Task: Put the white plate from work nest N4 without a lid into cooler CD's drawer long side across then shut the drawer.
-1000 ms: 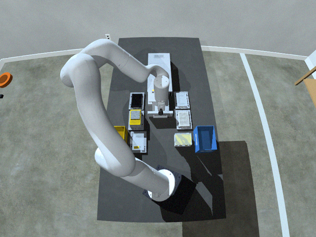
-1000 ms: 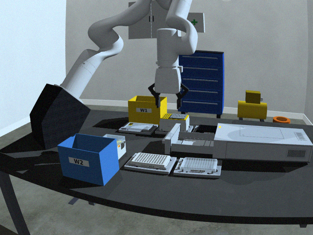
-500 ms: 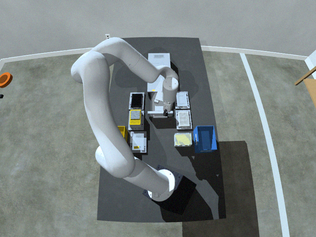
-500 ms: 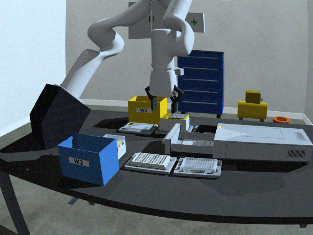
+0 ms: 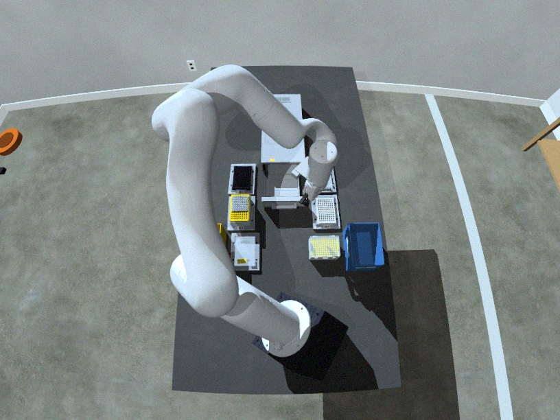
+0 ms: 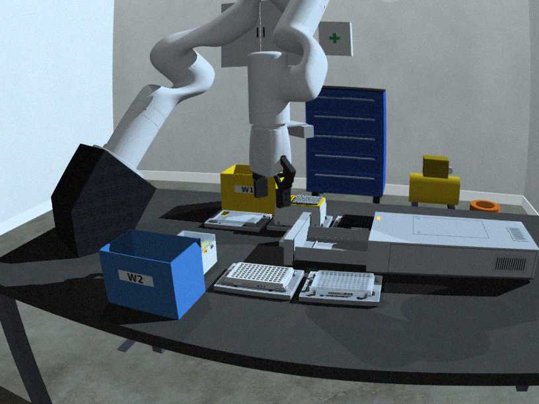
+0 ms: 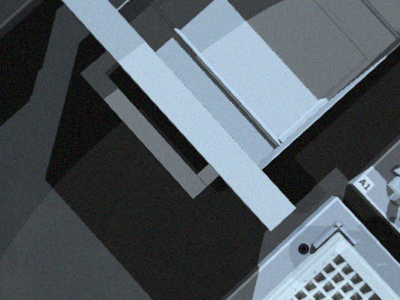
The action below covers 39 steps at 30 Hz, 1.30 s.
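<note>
Exterior view: gripper hangs above the bench w/ black angular fingers spread fully wide, nothing between them. It sits over the front end of the drawer, which is pulled out of the cooler. Cooler is a low, flat grey box w/ a vent grille and barcode at the far end; small yellow lamp glows on its top corner.

White plate lies flat in its grey nest, near side of the bench, just beside the drawer front and not touched. It's rectangular, top a fine grid of small wells. Next to it a second plate, paler and glassier, also in a nest.

Top view: arm is smooth, glossy white, curving round in a big C. Blue bin is a plain open box; yellow-framed plate sits on the other side of the drawer.

Wrist view: drawer front reads as a long pale bar running diagonally, w/ a flat rectangular handle loop; white plate's corner shows square wells. Dark matte bench around.
</note>
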Tool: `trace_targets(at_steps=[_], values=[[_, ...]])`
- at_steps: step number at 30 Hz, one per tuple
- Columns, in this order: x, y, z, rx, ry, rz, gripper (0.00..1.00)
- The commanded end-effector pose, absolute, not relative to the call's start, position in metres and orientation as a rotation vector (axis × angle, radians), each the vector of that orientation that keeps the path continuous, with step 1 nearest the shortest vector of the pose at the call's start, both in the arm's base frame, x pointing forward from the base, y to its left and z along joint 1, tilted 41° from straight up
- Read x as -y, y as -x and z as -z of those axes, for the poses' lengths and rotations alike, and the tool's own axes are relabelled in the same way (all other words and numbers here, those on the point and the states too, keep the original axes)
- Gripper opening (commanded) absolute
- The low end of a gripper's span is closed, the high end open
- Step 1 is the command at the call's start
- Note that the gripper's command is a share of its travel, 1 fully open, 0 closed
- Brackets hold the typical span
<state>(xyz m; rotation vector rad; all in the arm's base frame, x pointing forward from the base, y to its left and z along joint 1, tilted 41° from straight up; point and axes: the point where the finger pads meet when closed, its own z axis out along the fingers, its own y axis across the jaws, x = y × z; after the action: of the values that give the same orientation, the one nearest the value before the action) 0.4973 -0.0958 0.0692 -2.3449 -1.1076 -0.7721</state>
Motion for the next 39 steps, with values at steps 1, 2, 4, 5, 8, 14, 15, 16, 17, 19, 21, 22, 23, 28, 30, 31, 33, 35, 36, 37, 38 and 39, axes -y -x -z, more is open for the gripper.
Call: trace_targets(at_steps=[1, 2, 4, 5, 8, 14, 15, 16, 17, 19, 21, 22, 23, 28, 30, 31, 33, 35, 36, 37, 38, 39], values=[[0.117, -0.502, -0.052, 0.883, 2.398, 0.689, 1.0], [0.117, -0.502, -0.052, 0.883, 2.398, 0.689, 1.0], [0.12, -0.502, -0.048, 0.841, 2.408, 0.676, 1.0], [0.124, -0.503, -0.045, 0.799, 2.416, 0.663, 1.0], [0.135, -0.504, -0.035, 0.673, 2.438, 0.624, 1.0], [0.153, -0.506, -0.019, 0.422, 2.466, 0.543, 1.0], [0.153, -0.506, -0.019, 0.38, 2.469, 0.53, 1.0], [0.153, -0.506, -0.019, 0.338, 2.47, 0.516, 1.0], [0.153, -0.506, -0.019, 0.297, 2.472, 0.502, 1.0], [0.153, -0.506, -0.019, 0.255, 2.473, 0.488, 1.0], [0.153, -0.506, -0.019, 0.213, 2.473, 0.474, 1.0], [0.153, -0.506, -0.019, 0.172, 2.472, 0.46, 1.0], [0.153, -0.506, -0.019, 0.131, 2.471, 0.446, 1.0], [0.153, -0.506, -0.019, 0.095, 2.47, 0.434, 1.0], [0.153, -0.506, -0.019, 0.095, 2.47, 0.434, 1.0], [0.153, -0.506, -0.019, 0.095, 2.47, 0.434, 1.0], [0.153, -0.506, -0.019, 0.095, 2.47, 0.434, 1.0], [0.153, -0.506, -0.019, 0.095, 2.47, 0.434, 1.0], [0.153, -0.506, -0.019, 0.095, 2.47, 0.434, 1.0], [0.153, -0.506, -0.019, 0.095, 2.47, 0.434, 1.0], [0.153, -0.506, -0.019, 0.095, 2.47, 0.434, 1.0], [0.153, -0.506, -0.019, 0.095, 2.47, 0.434, 1.0]])
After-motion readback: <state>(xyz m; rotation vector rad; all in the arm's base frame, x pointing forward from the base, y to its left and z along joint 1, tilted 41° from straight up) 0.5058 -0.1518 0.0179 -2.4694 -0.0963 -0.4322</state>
